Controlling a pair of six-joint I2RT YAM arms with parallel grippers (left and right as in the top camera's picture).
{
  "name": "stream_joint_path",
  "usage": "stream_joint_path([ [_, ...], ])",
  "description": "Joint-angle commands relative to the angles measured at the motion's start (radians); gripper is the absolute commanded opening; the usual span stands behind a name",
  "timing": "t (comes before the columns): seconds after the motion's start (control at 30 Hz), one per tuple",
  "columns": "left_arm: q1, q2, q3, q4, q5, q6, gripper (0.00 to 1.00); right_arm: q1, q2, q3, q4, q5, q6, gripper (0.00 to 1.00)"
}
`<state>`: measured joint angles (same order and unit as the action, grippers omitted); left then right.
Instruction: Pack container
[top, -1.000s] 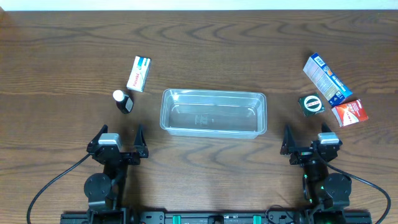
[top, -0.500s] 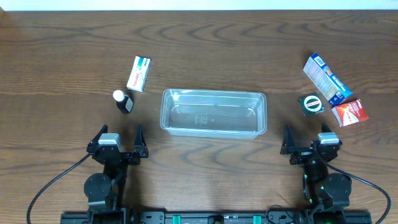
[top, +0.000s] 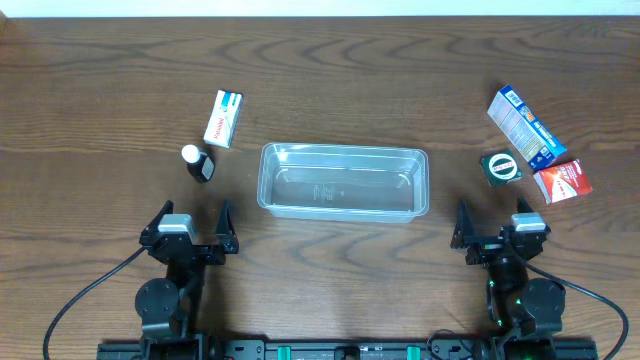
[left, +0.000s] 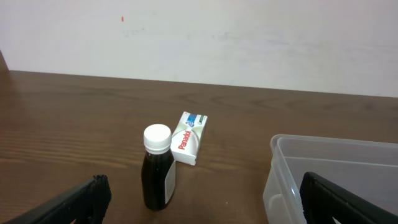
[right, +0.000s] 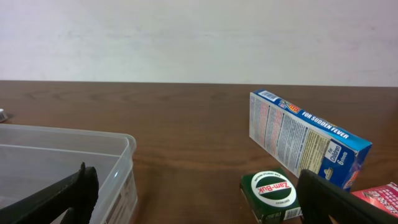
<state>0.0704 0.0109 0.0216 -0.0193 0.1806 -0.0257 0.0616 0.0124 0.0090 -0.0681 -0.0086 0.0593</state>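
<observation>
The clear plastic container sits empty at the table's middle; its corner shows in the left wrist view and the right wrist view. A dark bottle with a white cap and a white Panadol box lie to its left. A blue box, a green Zam-Buk box and a red box lie to its right. My left gripper and right gripper are open and empty near the front edge.
The wooden table runs back to a white wall. Black cables trail from both grippers at the front edge.
</observation>
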Motion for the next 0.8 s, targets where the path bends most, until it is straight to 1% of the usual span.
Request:
stream_joint_path([
  [0.0,0.005,-0.006,-0.018,-0.033,0.018,-0.001,0.98,0.002,-0.006,-0.003,0.011,-0.003,-0.012,0.99],
  [0.17,0.005,-0.006,-0.018,-0.033,0.018,-0.001,0.98,0.002,-0.006,0.007,0.080,-0.009,-0.031,0.99],
  [0.27,0.005,-0.006,-0.018,-0.033,0.018,-0.001,0.98,0.002,0.020,0.054,0.074,-0.035,-0.032,0.99],
  [0.33,0.005,-0.006,-0.018,-0.033,0.018,-0.001,0.98,0.002,0.072,0.110,0.053,-0.035,-0.032,0.99],
  [0.4,0.005,-0.006,-0.018,-0.033,0.018,-0.001,0.98,0.002,0.169,0.192,0.027,-0.045,-0.040,0.99],
  [0.5,0.005,-0.006,-0.018,-0.033,0.018,-0.001,0.98,0.002,0.373,0.355,-0.021,-0.090,-0.084,0.99],
  [0.67,0.005,-0.006,-0.018,-0.033,0.018,-0.001,0.98,0.002,0.743,0.725,-0.173,-0.143,-0.097,0.99],
  [0.77,0.005,-0.006,-0.018,-0.033,0.018,-0.001,0.98,0.002,0.932,0.961,-0.299,-0.164,-0.155,0.99],
])
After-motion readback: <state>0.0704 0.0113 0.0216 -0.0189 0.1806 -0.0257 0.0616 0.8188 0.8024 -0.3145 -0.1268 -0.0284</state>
